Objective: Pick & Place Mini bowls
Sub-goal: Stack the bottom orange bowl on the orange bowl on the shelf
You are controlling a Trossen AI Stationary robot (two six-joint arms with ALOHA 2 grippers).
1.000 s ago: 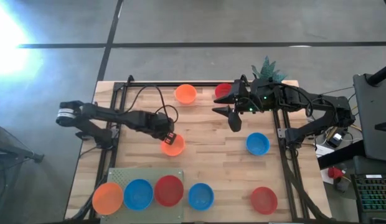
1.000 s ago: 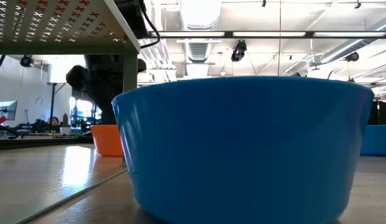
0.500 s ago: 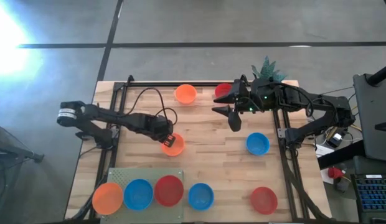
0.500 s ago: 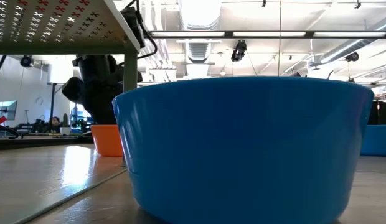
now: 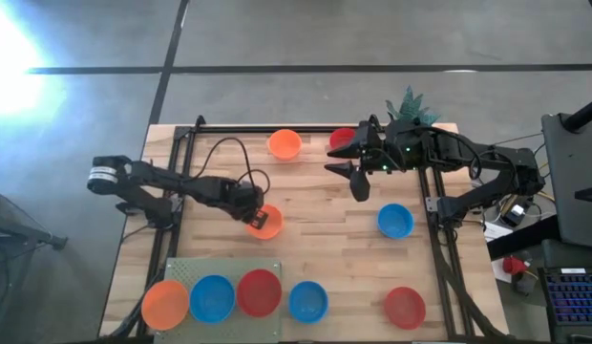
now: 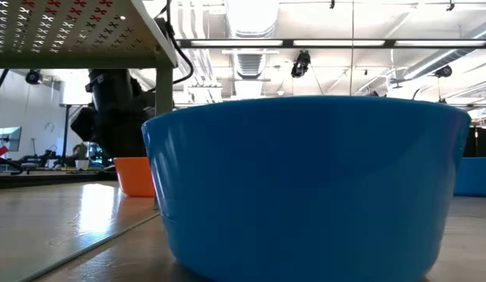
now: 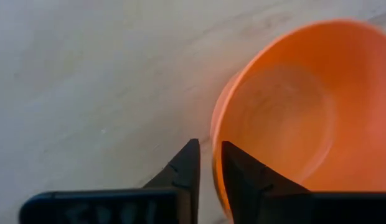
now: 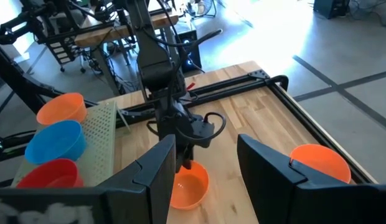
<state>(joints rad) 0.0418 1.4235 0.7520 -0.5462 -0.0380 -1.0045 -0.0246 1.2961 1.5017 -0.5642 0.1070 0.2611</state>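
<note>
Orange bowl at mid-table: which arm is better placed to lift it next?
Left. The left gripper already straddles the rim of the orange bowl, one finger inside and one outside. The right gripper hangs open farther back, above bare table and off that bowl.

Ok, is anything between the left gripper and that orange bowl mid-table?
Nothing visible. The left gripper is already at the orange bowl, one finger inside the rim and the other outside on bare table.
</note>
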